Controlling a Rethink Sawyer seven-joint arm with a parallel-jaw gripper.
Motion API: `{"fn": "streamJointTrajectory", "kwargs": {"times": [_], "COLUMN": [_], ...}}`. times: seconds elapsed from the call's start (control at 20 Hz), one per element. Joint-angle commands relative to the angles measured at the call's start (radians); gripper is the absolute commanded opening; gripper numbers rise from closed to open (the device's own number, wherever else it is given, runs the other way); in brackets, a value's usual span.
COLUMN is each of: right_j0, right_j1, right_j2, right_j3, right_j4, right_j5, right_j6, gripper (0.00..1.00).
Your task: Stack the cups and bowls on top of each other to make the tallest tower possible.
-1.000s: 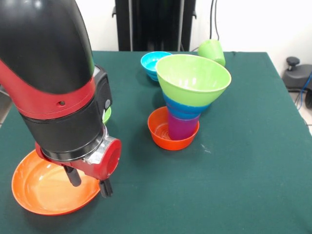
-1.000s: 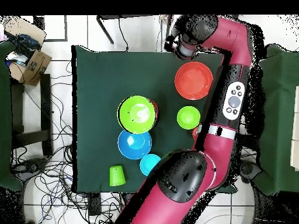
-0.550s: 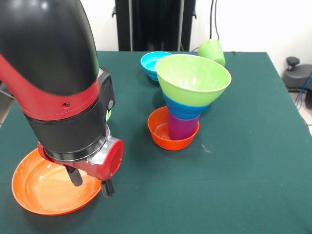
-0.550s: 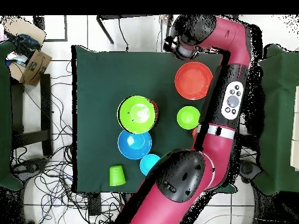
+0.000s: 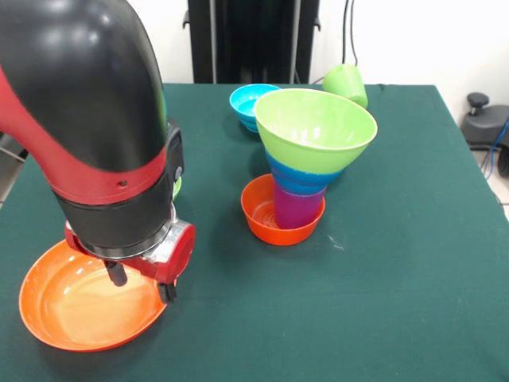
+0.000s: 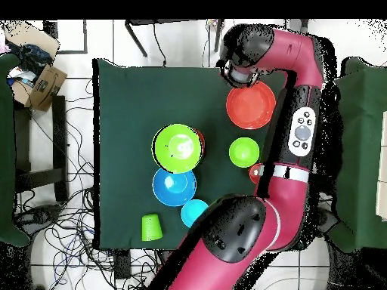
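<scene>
My fingers apart, empty, poised at rim of large orange bowl. Tower stands mid-surface. Step: grasping bowl, probably. Next: close on rim, lift.

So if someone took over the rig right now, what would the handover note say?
Gripper: open, empty, over the edge of the large orange bowl at the table's corner.
Tower: small orange bowl, purple cup, blue bowl, large lime green bowl on top.
Loose: large blue bowl, small light blue bowl, lime green cup on its side, small lime green bowl.
Done: four pieces stacked. Left: add the loose ones.
</scene>
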Motion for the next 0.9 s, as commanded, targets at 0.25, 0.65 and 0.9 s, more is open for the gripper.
{"fn": "streamJointTrajectory", "kwargs": {"times": [0.25,0.65,0.9], "right_j0": [0.013,0.029,0.023], "right_j1": [-0.022,0.001,0.019], "right_j2": [-0.117,-0.113,-0.098], "right_j3": [0.176,0.147,0.137], "right_j4": [0.023,0.028,0.028], "right_j5": [-0.069,-0.085,-0.119], "right_j6": [-0.127,-0.158,-0.199], "gripper": [1.0,1.0,1.0]}}
